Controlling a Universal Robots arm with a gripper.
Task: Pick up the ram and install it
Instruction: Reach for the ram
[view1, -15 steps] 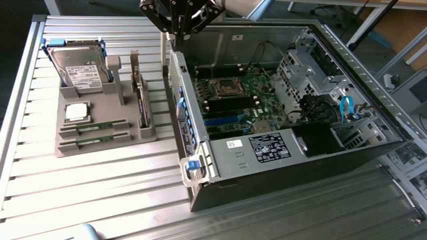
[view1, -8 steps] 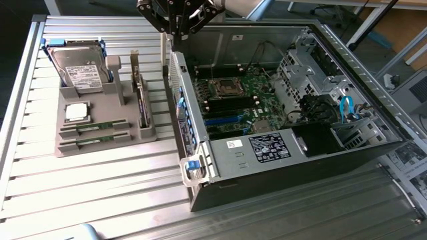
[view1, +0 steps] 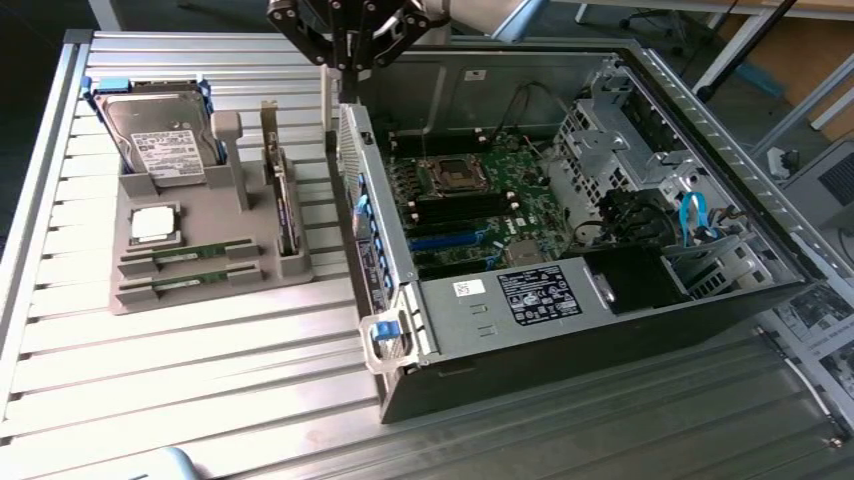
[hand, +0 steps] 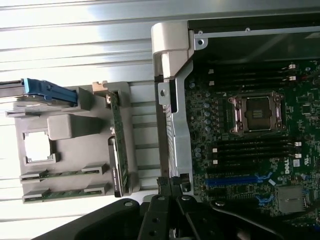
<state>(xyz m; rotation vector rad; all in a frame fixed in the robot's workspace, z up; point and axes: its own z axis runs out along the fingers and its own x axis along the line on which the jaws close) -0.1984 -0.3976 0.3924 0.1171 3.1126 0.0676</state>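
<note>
I judge this the start of the pickup. My gripper (view1: 351, 60) carries nothing, its jaws closed on air, and it hangs over the edge of the open computer case (view1: 561, 345) that faces the grey parts tray (view1: 214, 225). The ram (view1: 187, 254) lies untouched in the tray's front slots, a second stick (view1: 187, 283) just beside it, both well apart from me. Taking one calls for parted jaws squared to its long edges and a straight lift. The black memory slots (hand: 250, 150) beside the processor socket (hand: 257, 112) look empty, though I cannot tell how their latches stand.
</note>
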